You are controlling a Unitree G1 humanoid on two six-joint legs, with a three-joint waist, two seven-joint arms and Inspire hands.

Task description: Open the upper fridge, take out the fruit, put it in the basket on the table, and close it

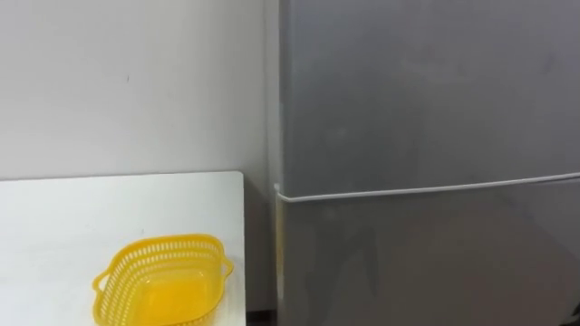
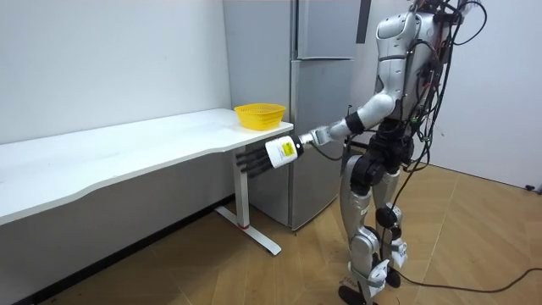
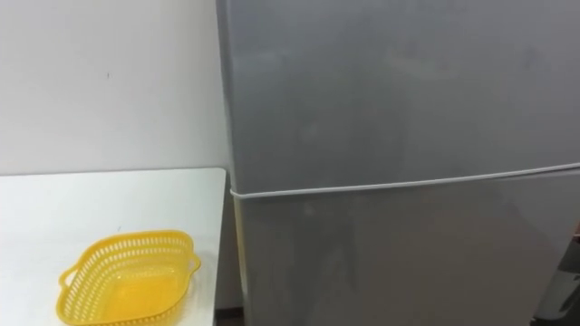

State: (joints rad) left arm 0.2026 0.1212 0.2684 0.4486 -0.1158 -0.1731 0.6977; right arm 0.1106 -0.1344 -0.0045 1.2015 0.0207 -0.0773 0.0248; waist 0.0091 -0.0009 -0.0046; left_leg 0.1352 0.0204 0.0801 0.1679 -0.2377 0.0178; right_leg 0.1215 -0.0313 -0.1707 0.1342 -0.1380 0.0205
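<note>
Fingers (image 2: 251,161) of left hand (image 2: 269,156) straight, empty, near table (image 2: 127,148) end (fridge (image 1: 426,109) closed); basket (image 1: 163,276) on table.

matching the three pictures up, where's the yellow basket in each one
left eye view: yellow basket lower left, on the white table.
room view: basket upper middle, at the table's end beside the fridge.
right eye view: basket lower left corner.
shared landmark: the grey fridge just to the basket's right.

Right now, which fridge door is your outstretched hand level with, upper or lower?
The lower door: the open left hand reaches out well below the seam. The upper door sits higher. Both are shut.
</note>
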